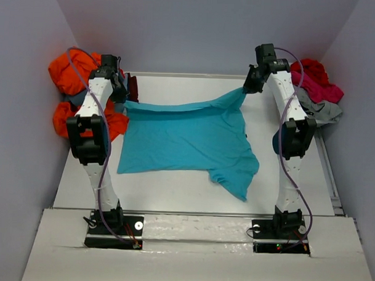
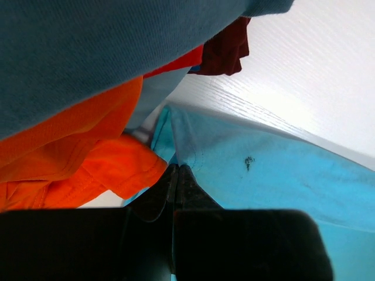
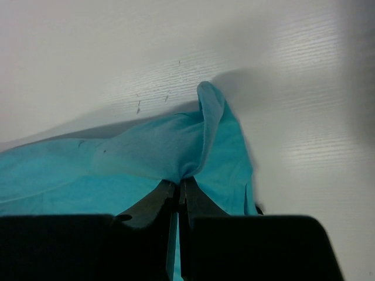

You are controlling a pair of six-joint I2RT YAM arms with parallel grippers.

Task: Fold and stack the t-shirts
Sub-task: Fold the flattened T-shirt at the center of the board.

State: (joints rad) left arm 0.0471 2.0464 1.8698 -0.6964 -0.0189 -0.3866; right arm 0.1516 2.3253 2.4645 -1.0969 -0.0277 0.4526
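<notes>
In the left wrist view, the left gripper (image 2: 176,173) has its black fingers (image 2: 157,200) pressed together with no gap. They are clamped on a folded edge of the turquoise t-shirt (image 2: 263,175) at the lower middle of the frame. In the right wrist view, the right gripper (image 3: 180,186) is closed in the same way. Its fingers (image 3: 147,206) pinch a bunched corner of the same shirt, and a fold stands up above the tips.

From the top camera the turquoise t-shirt (image 1: 187,140) fills the centre of the white table (image 1: 173,189). Its far edge is stretched between the left gripper (image 1: 122,96) at upper left and the right gripper (image 1: 246,88) at upper right. That edge is raised at the right corner, and one sleeve trails toward the lower right.

Only the top view shows both piles. Orange t-shirts (image 1: 70,71) are heaped at the left edge, and red and pink shirts (image 1: 316,80) lie over a light grey shirt (image 1: 324,111) at the upper right.

Only the left wrist view shows how close the pile lies to the grip. An orange t-shirt (image 2: 88,158) sits just beside the fingers, slate-grey cloth (image 2: 117,47) fills the top, and a maroon t-shirt (image 2: 227,51) lies behind. It also shows a small dark mark (image 2: 249,162) on the turquoise cloth. The right wrist view shows bare table (image 3: 117,47) beyond the cloth.
</notes>
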